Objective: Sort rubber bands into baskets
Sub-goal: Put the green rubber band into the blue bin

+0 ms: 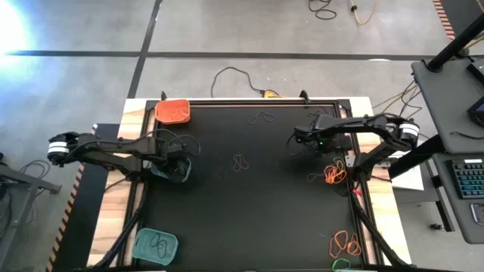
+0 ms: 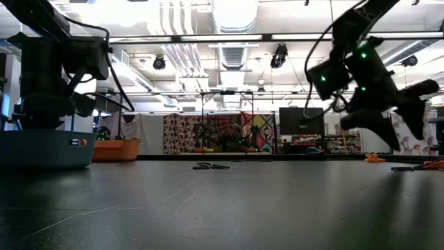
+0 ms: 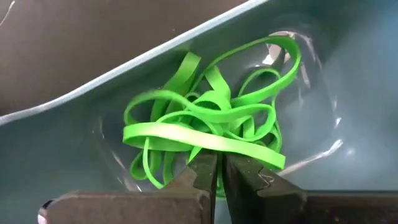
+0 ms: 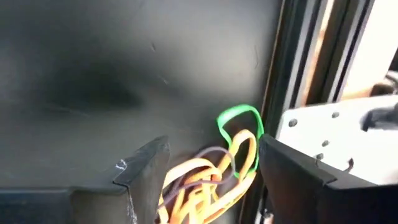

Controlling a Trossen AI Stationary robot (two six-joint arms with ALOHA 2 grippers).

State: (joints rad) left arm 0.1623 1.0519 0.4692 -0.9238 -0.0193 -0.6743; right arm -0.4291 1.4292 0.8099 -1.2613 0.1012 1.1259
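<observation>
In teal basket [image 3: 74,93], tangled green rubber bands [image 3: 211,124]

High cam straight down, low cam level w/ black mat [image 1: 249,204], wrist cams close-up; high & low share mat.

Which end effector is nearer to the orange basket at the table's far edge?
Left. The left end effector sits over a teal basket just near-side of the orange basket. The right end effector hangs far across the table, toward its right side.
</observation>
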